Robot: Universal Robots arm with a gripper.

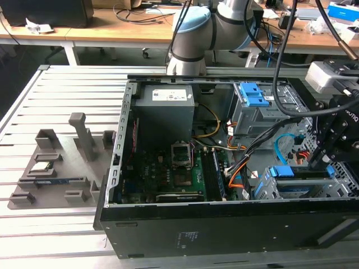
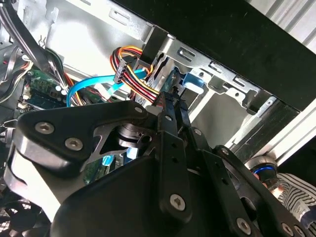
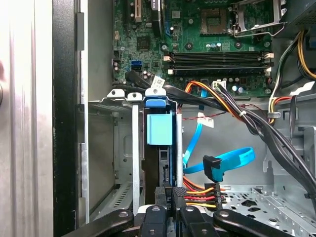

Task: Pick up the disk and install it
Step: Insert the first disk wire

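Note:
The disk (image 1: 300, 175) stands on edge in the metal drive cage (image 1: 263, 190) at the near corner of the open computer case, on the exterior view's right. Its bright blue frame (image 3: 159, 129) shows at the end facing the motherboard. In the first wrist view the disk (image 3: 165, 170) is seen edge-on between the cage rails. My gripper (image 1: 318, 165) reaches down over the cage. Its black fingertips (image 3: 163, 197) are pressed together on the disk's upper edge. In the second wrist view the gripper (image 2: 173, 106) clamps the thin edge beside the blue frame (image 2: 191, 81).
Orange, red and black power cables (image 3: 197, 195) and a blue data cable (image 3: 227, 160) lie close beside the cage. A grey power-supply box (image 1: 165, 103) and blue caddies (image 1: 252, 95) sit at the case's far side. The motherboard (image 1: 168, 168) fills the middle. A grey fixture plate (image 1: 56, 162) lies outside.

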